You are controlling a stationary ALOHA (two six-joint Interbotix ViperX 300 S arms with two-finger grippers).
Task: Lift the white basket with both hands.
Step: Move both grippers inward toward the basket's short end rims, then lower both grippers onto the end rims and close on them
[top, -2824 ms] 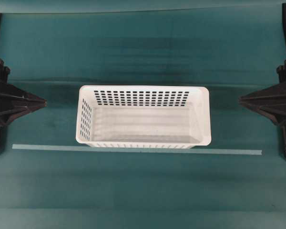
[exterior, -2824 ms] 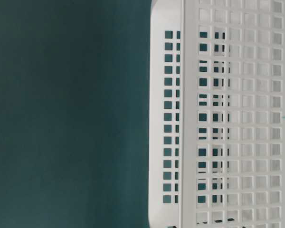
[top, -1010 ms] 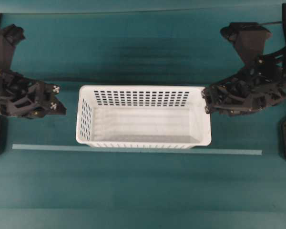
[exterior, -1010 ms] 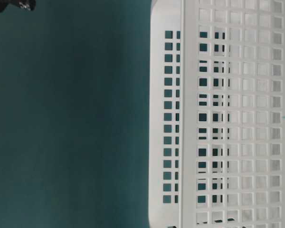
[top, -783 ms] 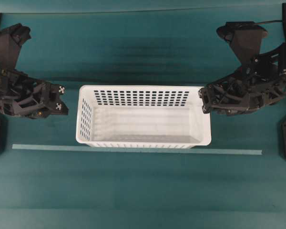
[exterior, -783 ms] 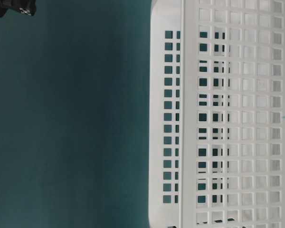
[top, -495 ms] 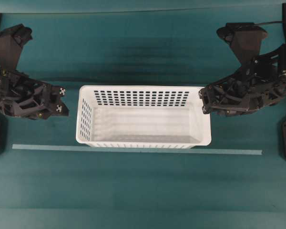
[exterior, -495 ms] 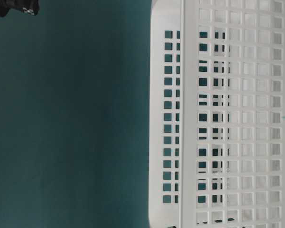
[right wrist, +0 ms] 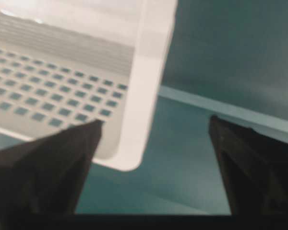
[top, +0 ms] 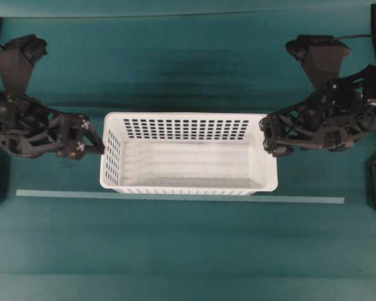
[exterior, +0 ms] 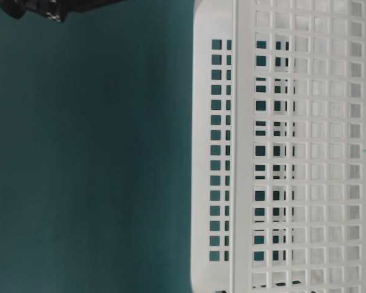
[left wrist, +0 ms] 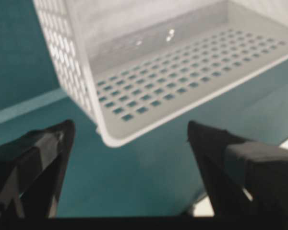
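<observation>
On green table (top: 188,251) centre, white basket (top: 188,153) upright w/ pale strip (top: 175,197) along its near side; left hand (top: 91,139) at its left end, fingers wide; right hand (top: 267,139) over its right rim, fingers wide, neither gripping

- Overhead view is pretty evenly lit and sharp, just a soft dark shadow band on the desk (top: 188,69) behind the white basket (top: 188,182).
- Basket floor looks a bit washed out, bright white, no hard glare.
- Table-level shot is crisp on the basket wall (exterior: 293,152), and the teal fades darker toward the left.
- Both wrist views are soft: left gripper (left wrist: 129,134) fingers are blurry black shapes, same for the right gripper (right wrist: 156,132).
- Basket rim (right wrist: 151,72) is blown out pale.
</observation>
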